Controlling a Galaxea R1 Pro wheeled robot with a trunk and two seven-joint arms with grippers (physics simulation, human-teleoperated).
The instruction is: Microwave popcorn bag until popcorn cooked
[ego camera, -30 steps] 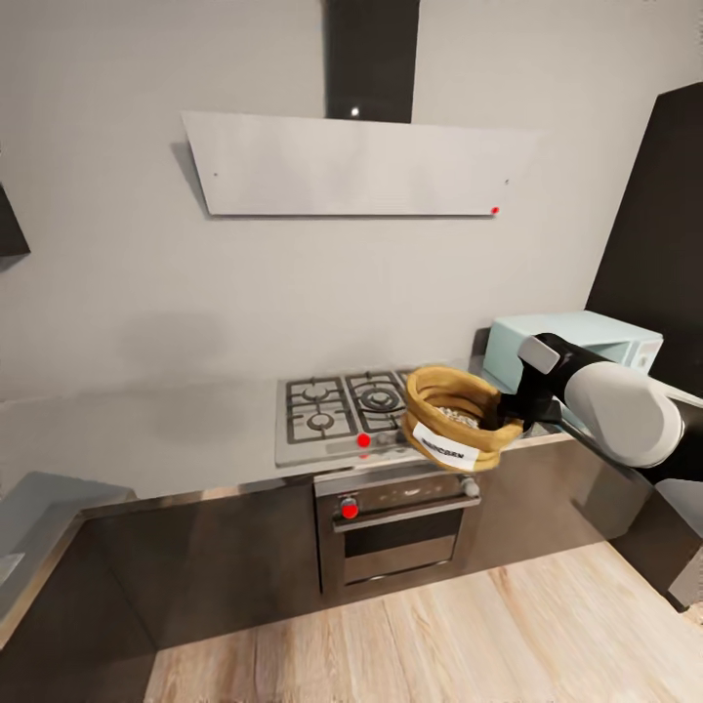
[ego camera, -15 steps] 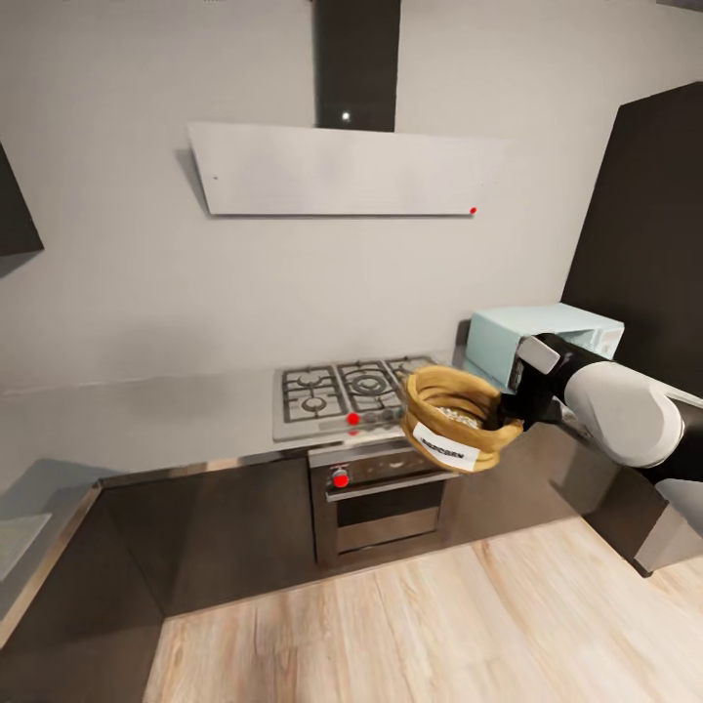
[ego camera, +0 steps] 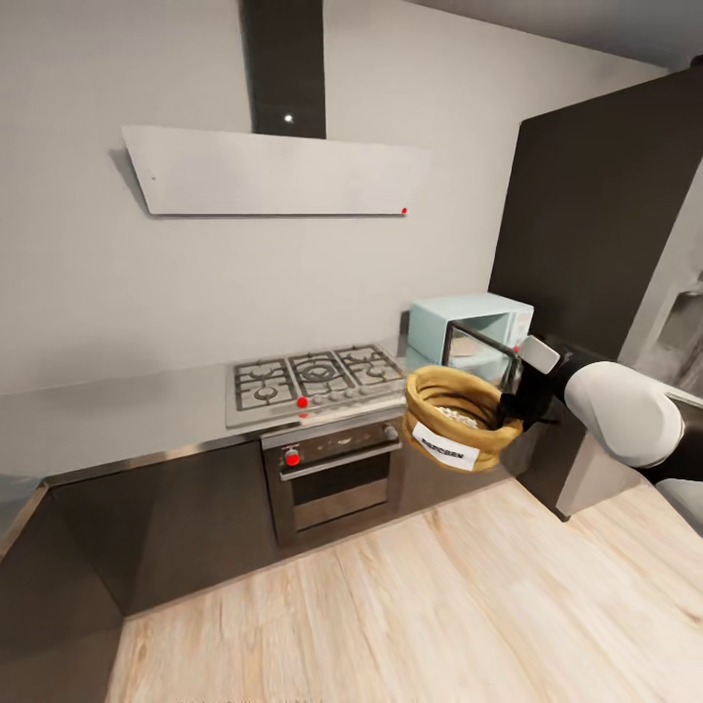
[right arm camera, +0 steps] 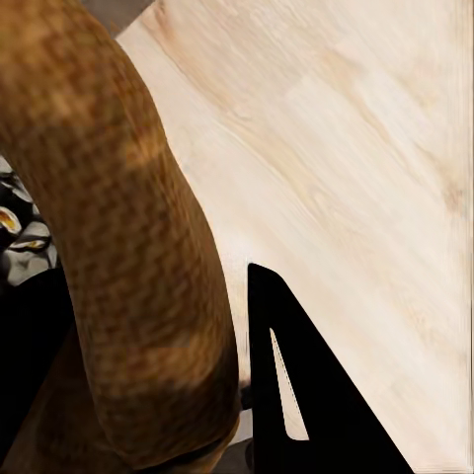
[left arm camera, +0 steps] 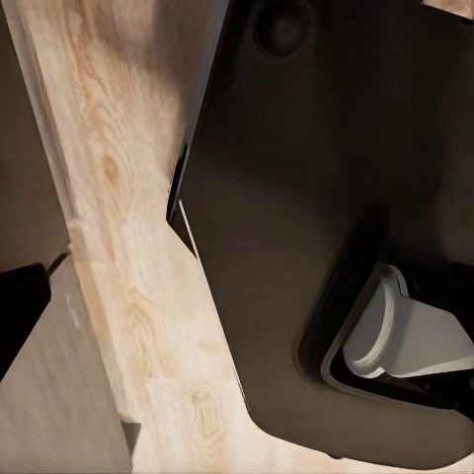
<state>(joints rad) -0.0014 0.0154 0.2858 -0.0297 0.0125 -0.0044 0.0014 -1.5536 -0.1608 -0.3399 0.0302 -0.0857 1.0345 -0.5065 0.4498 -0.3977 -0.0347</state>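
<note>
The tan popcorn bag (ego camera: pixel 451 422) hangs in the air in front of the counter, its white label facing me. My right gripper (ego camera: pixel 508 410) is shut on its rolled rim (right arm camera: pixel 128 247), with one dark finger (right arm camera: pixel 296 395) outside the rim. Greyish popcorn kernels (right arm camera: pixel 20 237) lie inside the bag. The mint microwave (ego camera: pixel 434 327) stands just behind the bag on the right end of the grey countertop (ego camera: pixel 127 410); its dark glass door (ego camera: pixel 483 350) looks ajar. A dark shape (left arm camera: pixel 20 306) sits at the edge of the left wrist view, beside the robot's dark body.
A gas hob (ego camera: pixel 312 376) sits left of the microwave over a dark built-in oven (ego camera: pixel 332 474). The white range hood (ego camera: pixel 273 176) hangs above. A tall dark cabinet (ego camera: pixel 596 215) rises right of the microwave. Wooden floor (ego camera: pixel 391 605) spreads in front.
The whole view has swung right, so hob and microwave sit further left and more of the tall cabinet shows. The bag stays in the right gripper at the same spot.
</note>
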